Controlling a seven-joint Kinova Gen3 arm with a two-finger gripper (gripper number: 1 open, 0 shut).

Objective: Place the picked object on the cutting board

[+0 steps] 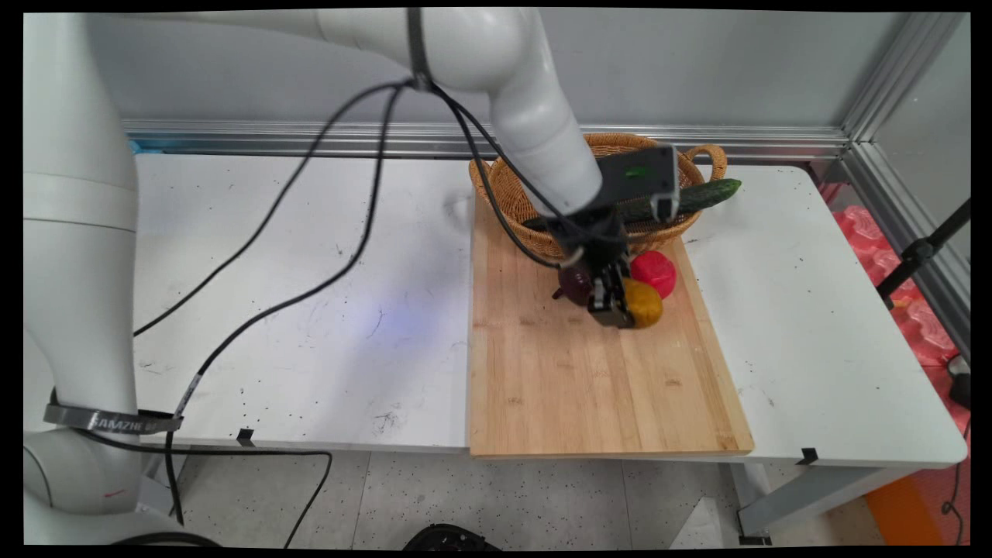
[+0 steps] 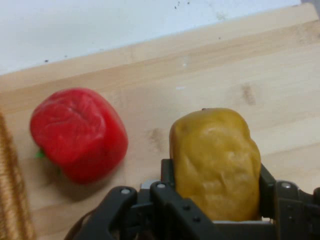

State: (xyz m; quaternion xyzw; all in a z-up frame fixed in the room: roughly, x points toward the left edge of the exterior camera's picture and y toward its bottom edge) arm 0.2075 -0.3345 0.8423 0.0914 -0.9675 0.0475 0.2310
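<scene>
In the main view, the near rim of the wicker basket (image 1: 518, 203) is partly hidden behind the arm's wrist and the black camera block, so its inside cannot be fully seen. A long green cucumber (image 1: 709, 193) is laid across the basket, one end sticking out over the right rim; its other end is lost behind the arm. A dark purple vegetable (image 1: 574, 284) is half covered by the gripper (image 1: 612, 302) and hard to make out beyond its colour. The gripper is held above the wooden cutting board (image 1: 589, 387), which is set on the white table (image 1: 310, 294) with the basket resting on its far end. A yellow pepper (image 1: 646, 304) is seen pressed against the gripper's right side, and a red pepper (image 1: 656, 272) is just behind it, close to the basket.

In the hand view, the fingertips are in view. The yellow pepper (image 2: 216, 160) is seated between the black fingers (image 2: 169, 176), flanked on both sides, so it is grasped. The red pepper (image 2: 77, 132) is seen to its left, apart from it here, lying on the board (image 2: 200, 75). A strip of basket weave (image 2: 12, 195) is caught at the left edge.
</scene>
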